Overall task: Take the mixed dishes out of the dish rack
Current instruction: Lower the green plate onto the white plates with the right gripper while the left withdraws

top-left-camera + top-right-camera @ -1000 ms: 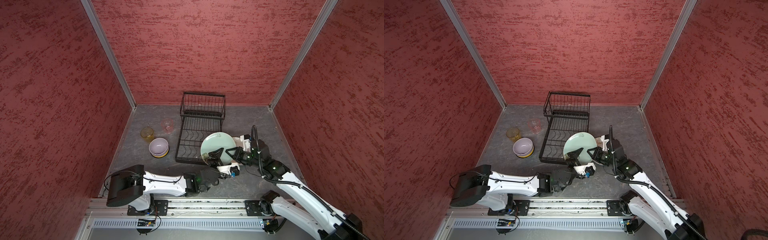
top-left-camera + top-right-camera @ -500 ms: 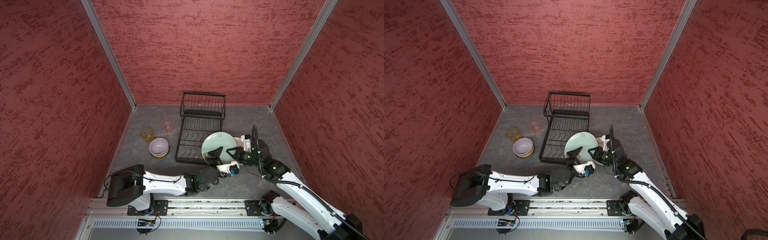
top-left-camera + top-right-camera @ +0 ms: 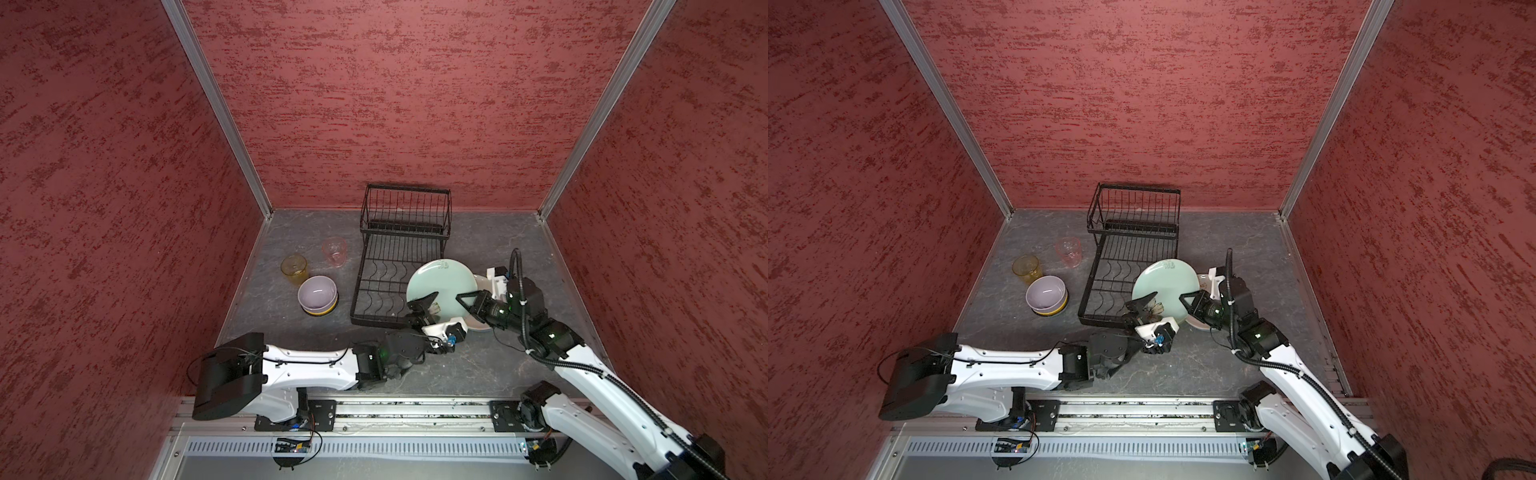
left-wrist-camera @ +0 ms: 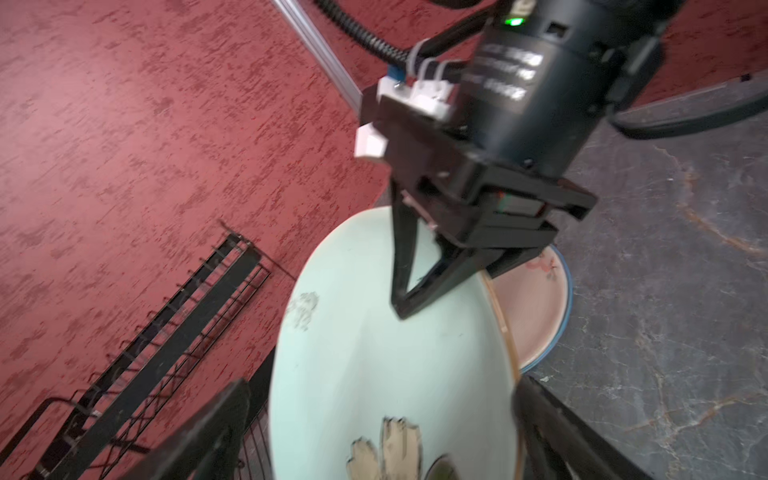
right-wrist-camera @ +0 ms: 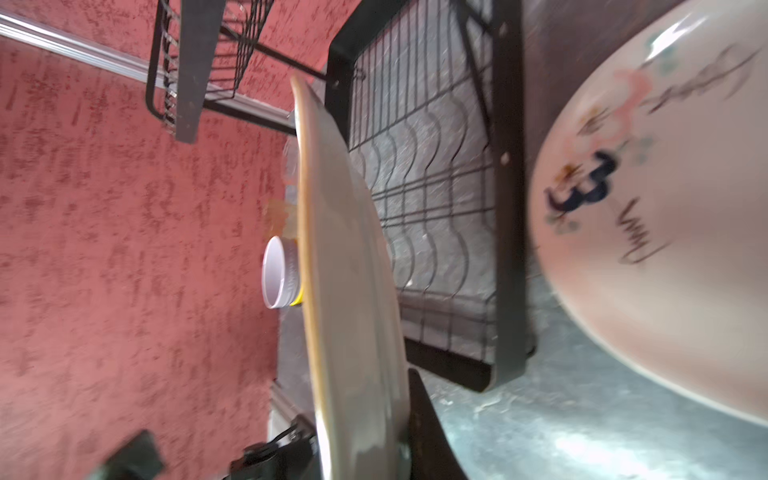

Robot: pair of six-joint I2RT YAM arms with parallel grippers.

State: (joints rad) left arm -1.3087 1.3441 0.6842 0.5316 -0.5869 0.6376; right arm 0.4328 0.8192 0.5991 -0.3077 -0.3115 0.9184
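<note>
Red textured walls [image 3: 374,104] box in a grey stone-look tabletop [image 3: 478,232]. Black wire dish rack [image 3: 390,270] sits mid-table toward 12 o'clock, with both tiers bare.

Pale green flowered plate [image 3: 440,282] is off the rack and up on edge, tilted, over the rack's 4 o'clock corner in both top views. Right wrist view shows it nearly edge-on. Cannot tell if its lower rim touches anything.

Right gripper [image 3: 460,298] comes in from 4 o'clock, tips pressed together on the plate's rim, pinching it.

Left gripper [image 4: 380,388] reaches in from 7 o'clock, jaws spread wide. In the left wrist view one finger sits on each side of the plate's lower edge, neither clamping.

Patterned white dish [image 4: 536,316] with a blue rim lies flat on the table just behind the green plate, at the rack's 4 o'clock.

Lilac bowl [image 3: 316,291] sits nested in the yellow bowl [image 3: 328,311] at the rack's 8 o'clock. Amber tumbler [image 3: 294,269] and pink tumbler [image 3: 334,250] stand upright at its 9 to 10 o'clock, apart from each other.
</note>
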